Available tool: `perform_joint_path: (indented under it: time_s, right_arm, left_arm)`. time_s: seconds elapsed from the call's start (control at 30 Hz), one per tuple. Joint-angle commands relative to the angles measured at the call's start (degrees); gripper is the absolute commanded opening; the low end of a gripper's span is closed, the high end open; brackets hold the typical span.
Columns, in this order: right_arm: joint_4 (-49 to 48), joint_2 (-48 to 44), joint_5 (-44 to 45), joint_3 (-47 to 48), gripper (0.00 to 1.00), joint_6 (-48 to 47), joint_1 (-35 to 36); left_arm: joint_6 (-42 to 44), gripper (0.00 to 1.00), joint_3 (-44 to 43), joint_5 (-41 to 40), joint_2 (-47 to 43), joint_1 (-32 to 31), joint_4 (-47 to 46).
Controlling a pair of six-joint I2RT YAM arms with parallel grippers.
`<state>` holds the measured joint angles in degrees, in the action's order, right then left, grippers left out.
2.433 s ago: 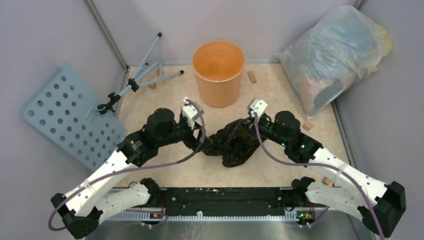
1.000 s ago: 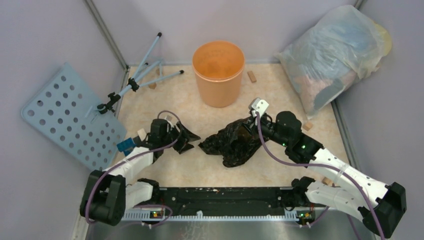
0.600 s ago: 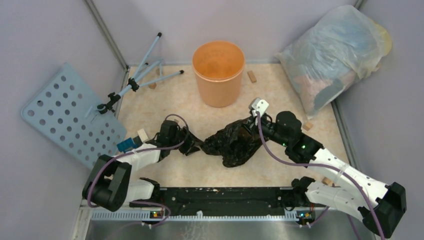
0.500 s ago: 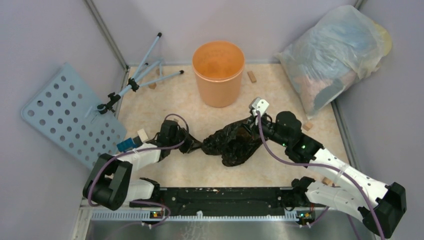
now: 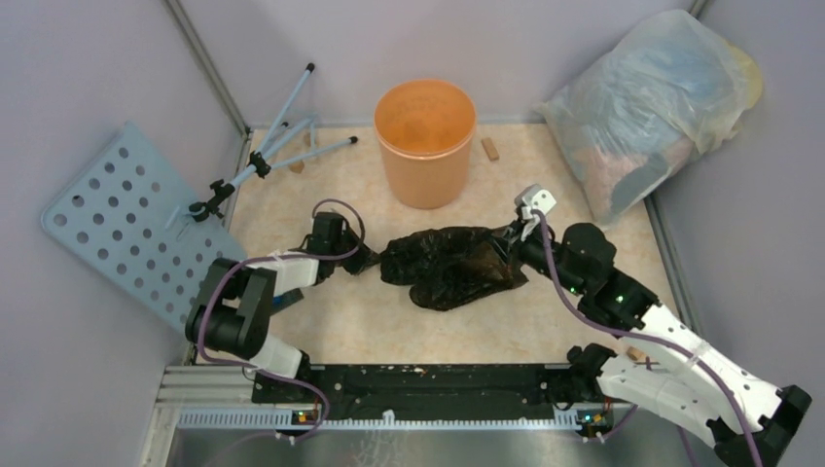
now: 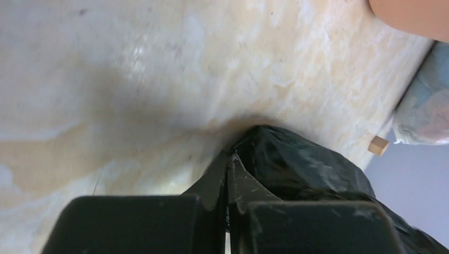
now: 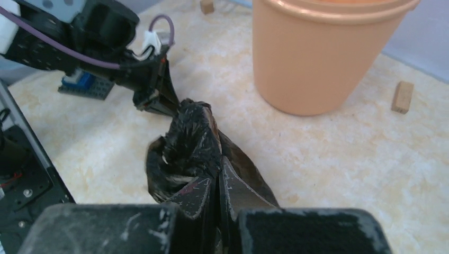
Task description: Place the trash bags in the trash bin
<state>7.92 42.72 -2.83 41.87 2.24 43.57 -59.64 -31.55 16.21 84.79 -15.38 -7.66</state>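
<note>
The trash bag, thin, black and crinkled, hangs stretched out over the beige floor between my two grippers. My left gripper lies low at the bag's left end, jaws pressed together on its puckered corner. The right wrist view shows that same left gripper meeting the gathered plastic. My right gripper is shut on the bag's right side, its fingertips buried in the folds. The trash bin, a round orange bucket, stands upright behind the bag and shows nothing inside. Its wall is close ahead in the right wrist view.
A big translucent stuffed bag leans in the back right corner. A perforated blue-grey panel and a folded tripod lie at the left. Small wooden blocks sit on the floor near the bin and right wall.
My left gripper came down to the bag and closed on its left end. The right gripper shifted right and back, and the bag now hangs drawn out between them.
</note>
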Motion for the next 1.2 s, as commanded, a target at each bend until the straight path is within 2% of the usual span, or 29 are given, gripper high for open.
perform_joint_path:
  time_s: [0.0, 0.23, 0.27, 0.3, 0.37, 0.4, 0.5, 0.6, 0.7, 0.77, 0.87, 0.93, 1.03, 1.17]
  right_arm:
    - [2.56, -2.22, 2.58, 5.37, 0.00, 1.95, -0.59]
    - [3.96, -0.65, 2.65, 7.21, 0.00, 3.07, -0.59]
    - [3.91, -0.25, 2.65, 7.30, 0.00, 3.40, -0.59]
    - [3.84, 0.17, 3.81, 7.41, 0.00, 3.61, -0.59]
    - [3.42, 0.75, 4.86, 7.48, 0.00, 4.56, -0.59]
    - [2.94, 0.67, 6.38, 7.26, 0.00, 5.48, -0.64]
    - [1.21, 0.29, 12.70, 6.46, 0.00, 8.05, -0.57]
    - [-0.28, -0.29, 15.87, 5.60, 0.00, 9.67, -0.59]
    - [-1.15, 0.17, 16.63, 5.22, 0.00, 10.15, -0.59]
    - [-1.44, 0.82, 16.76, 5.33, 0.00, 10.20, -0.59]
    - [-1.67, 2.14, 16.83, 5.57, 0.00, 10.33, -0.59]
    - [-1.53, 3.09, 17.07, 5.96, 0.00, 10.68, -0.59]
    - [-1.04, 4.55, 17.17, 6.68, 0.00, 11.14, -0.59]
    - [-0.61, 5.37, 16.65, 7.01, 0.00, 11.81, -0.59]
  left_arm:
    - [5.07, 0.00, -5.79, -1.91, 5.53, 0.24, -1.12]
    - [7.73, 0.00, -12.33, -1.17, 9.93, 0.17, -3.50]
    - [8.34, 0.05, -13.40, -0.23, 9.97, 0.17, -4.13]
    - [9.10, 0.17, -14.43, 0.56, 9.84, 0.17, -4.72]
    - [10.05, 0.50, -16.88, 0.15, 9.08, 0.08, -4.38]
    - [10.67, 0.60, -17.65, -1.27, 8.23, 0.08, -3.70]
    - [11.72, 0.74, -17.31, -7.35, 2.10, 0.08, -0.93]
    - [14.70, 0.73, -14.84, -10.96, -4.54, 0.08, 1.87]
    - [21.68, 0.67, -12.30, -9.22, -10.20, 0.08, 6.21]
    - [26.81, 0.59, -10.64, -5.74, -13.64, 0.08, 9.90]
    - [33.60, 0.53, -6.91, 3.58, -19.07, 0.08, 12.41]
    - [36.84, 0.55, -4.00, 11.68, -22.71, 0.08, 11.84]
    - [37.85, 0.66, 0.80, 22.42, -28.62, -0.96, 8.52]
    - [36.28, 0.74, 6.00, 20.96, -34.38, -8.92, 2.07]
